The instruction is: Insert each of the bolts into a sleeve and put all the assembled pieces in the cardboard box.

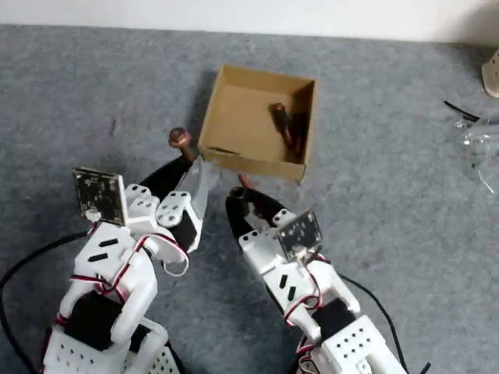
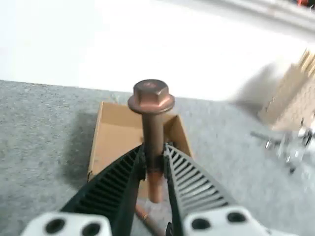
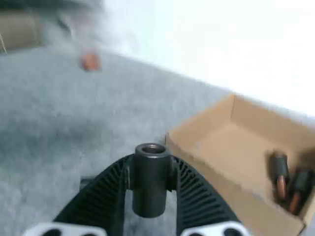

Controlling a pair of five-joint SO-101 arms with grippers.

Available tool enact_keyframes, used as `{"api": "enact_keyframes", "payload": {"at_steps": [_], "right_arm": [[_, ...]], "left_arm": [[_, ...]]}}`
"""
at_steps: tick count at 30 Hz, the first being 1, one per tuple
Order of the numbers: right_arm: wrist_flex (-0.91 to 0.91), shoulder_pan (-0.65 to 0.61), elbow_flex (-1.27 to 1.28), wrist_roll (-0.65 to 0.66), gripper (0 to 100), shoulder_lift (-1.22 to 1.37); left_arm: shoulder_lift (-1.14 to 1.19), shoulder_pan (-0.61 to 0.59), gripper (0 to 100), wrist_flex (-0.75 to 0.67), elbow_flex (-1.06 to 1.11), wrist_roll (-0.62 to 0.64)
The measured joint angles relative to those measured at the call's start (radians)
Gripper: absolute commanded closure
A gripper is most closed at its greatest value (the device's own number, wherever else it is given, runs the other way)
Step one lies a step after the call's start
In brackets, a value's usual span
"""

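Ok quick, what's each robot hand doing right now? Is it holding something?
Left gripper: closed, holding a copper bolt with its head up.
Right gripper: closed, holding a dark sleeve upright.

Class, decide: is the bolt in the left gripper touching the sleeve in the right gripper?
Apart. The high view shows a clear gap between the bolt and the sleeve.

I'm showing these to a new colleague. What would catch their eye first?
Probably the copper-coloured bolt, held upright in the left gripper close to the cardboard box. Beside it, the right gripper clamps a dark sleeve, open end up. Two assembled pieces lie inside the box along one wall.
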Motion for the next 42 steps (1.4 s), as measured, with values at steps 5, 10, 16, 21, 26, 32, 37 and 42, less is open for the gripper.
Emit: {"api": "enact_keyframes", "payload": {"at_steps": [5,10,16,21,26,32,37,42], "right_arm": [[0.000,0.000,0.003,0.002,99.5,-0.161],[0.057,0.000,0.003,0.009,99.5,-0.301],[0.166,-0.066,0.003,0.141,99.5,-0.324],[0.166,-0.071,0.003,0.157,99.5,-0.324],[0.166,-0.071,0.003,0.160,99.5,-0.324],[0.166,-0.074,0.003,0.164,99.5,-0.324],[0.166,-0.074,0.003,0.164,99.5,-0.324],[0.166,-0.071,0.003,0.164,99.5,-0.324]], "left_arm": [[-0.006,0.003,100,-0.150,0.135,0.031],[-0.006,0.003,99,-0.236,0.192,0.035],[-0.006,0.003,99,-0.281,0.166,0.035],[-0.009,0.061,99,-0.265,0.124,0.035],[-0.009,0.138,99,-0.181,0.104,0.035],[-0.012,0.143,99,-0.084,0.037,0.035],[-0.012,0.150,99,-0.061,-0.038,0.035],[-0.012,0.147,99,-0.025,-0.043,0.035]]}}
